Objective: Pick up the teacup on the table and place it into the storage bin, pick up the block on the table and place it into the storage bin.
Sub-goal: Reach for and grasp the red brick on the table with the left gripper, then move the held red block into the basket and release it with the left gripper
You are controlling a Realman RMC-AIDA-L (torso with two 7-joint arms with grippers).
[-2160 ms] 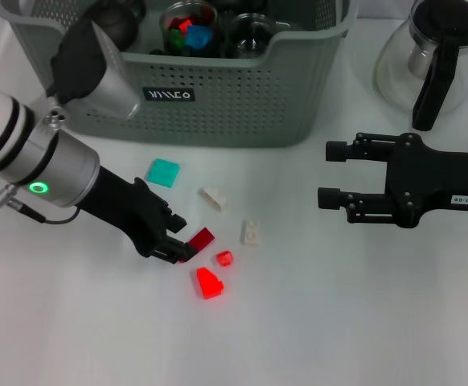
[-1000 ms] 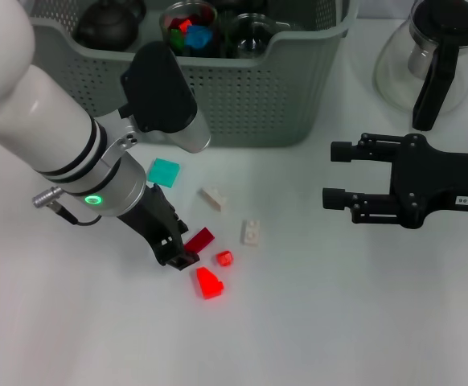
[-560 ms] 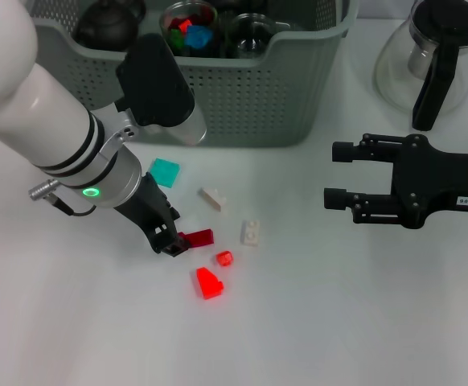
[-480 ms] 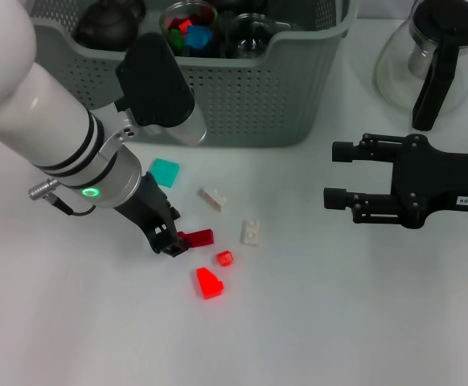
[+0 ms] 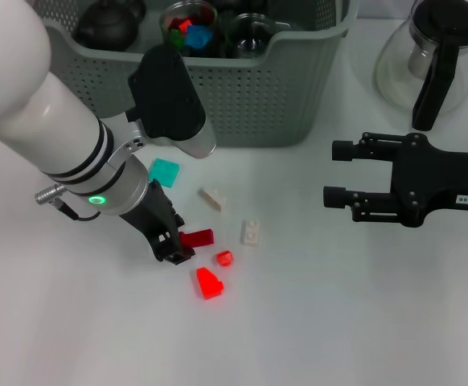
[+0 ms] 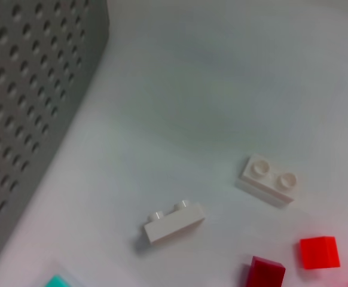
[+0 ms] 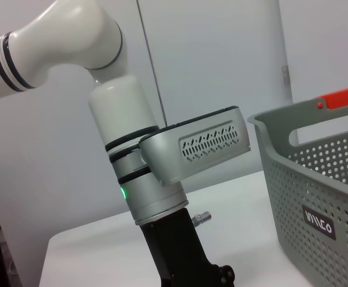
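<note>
The grey-green storage bin stands at the back; its perforated wall also shows in the left wrist view. On the table lie several blocks. A dark red block has its left end between the fingers of my open left gripper. The dark red block sits at the edge of the wrist view. Near it are a small red cube, a bright red wedge, two white bricks and a teal tile. No teacup shows on the table. My right gripper hovers open at the right, holding nothing.
Inside the bin stand a glass cup of coloured blocks, a second glass cup and a dark pot. A glass teapot with a black handle stands at the back right. Bare white table lies in front of the blocks.
The left arm has swung in over the blocks and its wrist has turned. The dark red block has rotated from tilted to level. The right arm has stayed put.
</note>
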